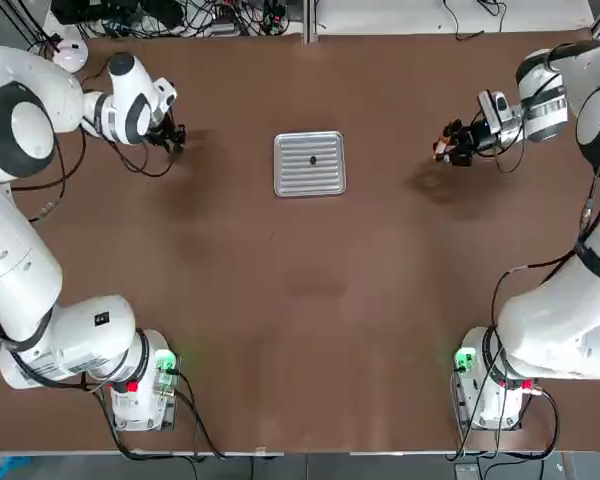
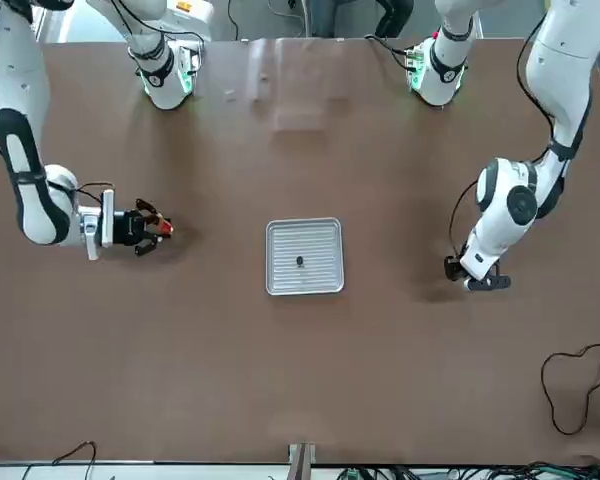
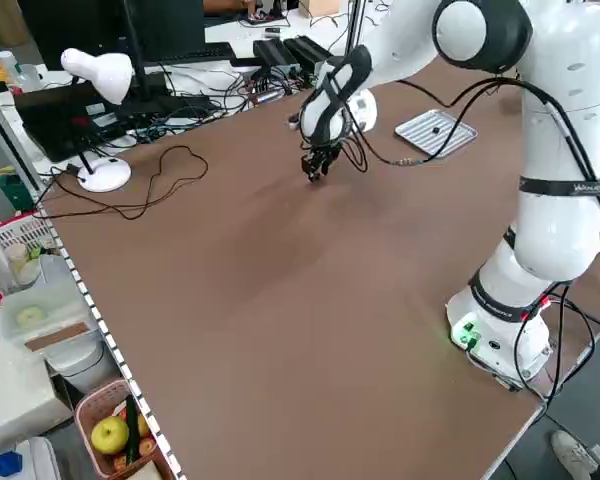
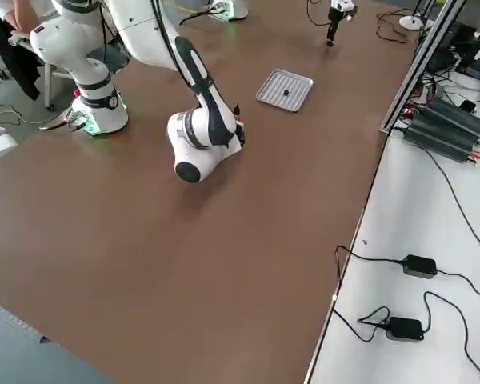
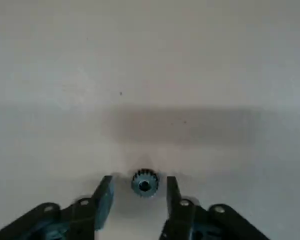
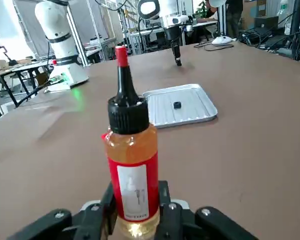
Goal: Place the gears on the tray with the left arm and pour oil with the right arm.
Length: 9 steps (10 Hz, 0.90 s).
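Apparently toothed gear [image 5: 144, 182], shiny hub

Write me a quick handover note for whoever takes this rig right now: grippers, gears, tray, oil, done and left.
Left gripper: down at the table, fingers straddling the second gear, not yet clamped.
Right gripper: shut on the oil bottle, held upright to the right of the tray.
Done: one gear lies on the tray.
Left: grip and move the second gear to the tray, then pour oil.

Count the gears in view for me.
2. One gear lies on the tray; the other gear sits on the table between the left gripper's fingers.
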Each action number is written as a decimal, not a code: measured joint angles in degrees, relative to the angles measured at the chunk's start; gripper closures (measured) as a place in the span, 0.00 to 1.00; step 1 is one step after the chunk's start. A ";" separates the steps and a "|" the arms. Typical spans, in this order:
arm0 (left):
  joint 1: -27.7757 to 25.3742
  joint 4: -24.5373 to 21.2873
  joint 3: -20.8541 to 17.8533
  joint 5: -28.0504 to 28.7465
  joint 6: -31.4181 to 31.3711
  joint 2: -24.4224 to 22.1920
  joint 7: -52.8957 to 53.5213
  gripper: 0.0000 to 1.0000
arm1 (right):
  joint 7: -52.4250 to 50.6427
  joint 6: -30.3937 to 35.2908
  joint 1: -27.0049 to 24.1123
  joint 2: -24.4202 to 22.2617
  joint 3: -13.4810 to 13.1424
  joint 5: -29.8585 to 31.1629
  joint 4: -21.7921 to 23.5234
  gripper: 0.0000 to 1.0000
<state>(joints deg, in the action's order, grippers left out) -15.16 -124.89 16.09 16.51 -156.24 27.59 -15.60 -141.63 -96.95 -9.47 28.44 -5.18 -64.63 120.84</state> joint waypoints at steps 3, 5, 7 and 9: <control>0.15 0.14 0.04 0.36 0.00 0.58 0.00 0.69 | 1.79 -6.19 5.11 -2.00 -0.02 -6.42 2.40 0.64; 0.12 0.23 0.05 0.44 0.02 0.62 0.01 0.76 | 2.57 -9.85 8.95 -2.02 -0.02 -10.40 2.99 0.64; 0.04 1.35 0.30 0.44 0.00 0.60 -0.31 0.76 | 3.79 -11.45 12.13 -2.04 -0.02 -14.17 3.10 0.64; -0.17 4.51 4.22 0.41 2.32 0.37 -5.56 0.76 | 3.96 -11.84 14.37 -2.05 -0.03 -17.73 3.15 0.63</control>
<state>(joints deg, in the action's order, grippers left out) -15.33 -120.38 20.32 16.93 -153.92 27.96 -21.16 -137.67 -108.79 4.90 26.40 -5.21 -82.36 123.99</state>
